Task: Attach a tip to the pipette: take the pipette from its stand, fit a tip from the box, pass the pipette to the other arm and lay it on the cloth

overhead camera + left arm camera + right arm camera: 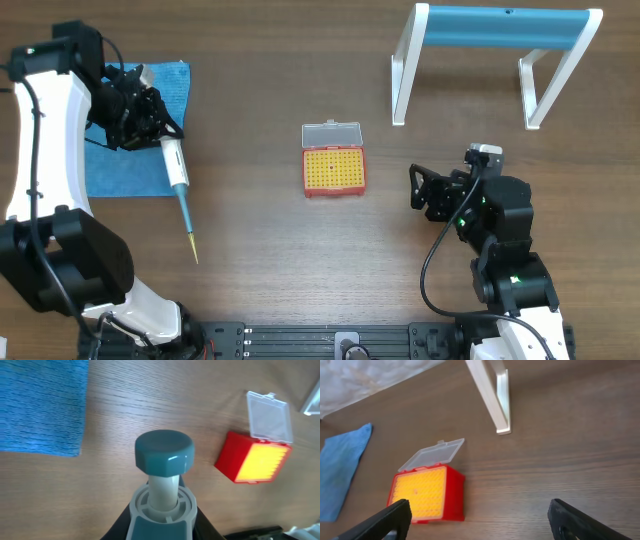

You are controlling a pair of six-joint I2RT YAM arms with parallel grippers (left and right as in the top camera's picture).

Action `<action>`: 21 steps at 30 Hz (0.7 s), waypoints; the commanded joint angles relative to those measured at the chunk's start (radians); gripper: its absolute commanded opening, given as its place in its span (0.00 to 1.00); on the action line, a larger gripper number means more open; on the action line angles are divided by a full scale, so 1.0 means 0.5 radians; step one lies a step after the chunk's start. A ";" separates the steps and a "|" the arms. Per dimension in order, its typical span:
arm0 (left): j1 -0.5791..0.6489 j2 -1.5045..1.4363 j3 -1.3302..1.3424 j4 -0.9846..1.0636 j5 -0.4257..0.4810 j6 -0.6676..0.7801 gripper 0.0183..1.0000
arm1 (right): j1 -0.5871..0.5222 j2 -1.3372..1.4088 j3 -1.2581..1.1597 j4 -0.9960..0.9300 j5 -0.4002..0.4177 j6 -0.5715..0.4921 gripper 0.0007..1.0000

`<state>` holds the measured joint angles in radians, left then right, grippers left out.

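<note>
Pipette (pixel 178 185): 1 off, white upper body, blue-grey lower part, teal plunger cap, 1 yellow tip (pixel 192 245) fitted. Left gripper (pixel 148 118) clamped on its upper body at edge of cloth (pixel 125 170); tip end out over table (pixel 260 260). Right gripper (pixel 420 188) spread wide, holding nothing, nr tip box (pixel 334 172). Count: 1 cloth, 1 box (lid up), 1 stand (pixel 500 25)

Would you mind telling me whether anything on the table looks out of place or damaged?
Nothing stands out. The tip box sits upright with its lid open, the cloth lies flat, the stand is upright, and the left hand holds the pipette with a tip fitted.
</note>
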<state>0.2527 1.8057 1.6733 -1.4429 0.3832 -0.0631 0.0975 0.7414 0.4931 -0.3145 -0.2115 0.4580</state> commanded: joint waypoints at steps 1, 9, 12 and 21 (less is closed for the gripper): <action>0.005 0.008 0.050 0.056 -0.147 0.114 0.01 | -0.011 -0.009 0.027 0.002 0.093 -0.037 0.89; 0.116 0.164 0.138 0.211 -0.362 0.124 0.01 | -0.005 -0.009 0.027 0.001 0.085 0.050 0.89; 0.216 0.370 0.341 0.123 -0.364 0.166 0.01 | -0.005 -0.009 0.027 0.002 0.063 0.086 0.89; 0.369 1.081 1.567 -0.024 -0.697 0.317 0.01 | -0.005 -0.009 0.027 0.001 0.041 0.085 0.89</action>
<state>0.4274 2.2654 2.2387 -1.4708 0.1196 0.0452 0.0978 0.7414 0.4931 -0.3145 -0.1860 0.4858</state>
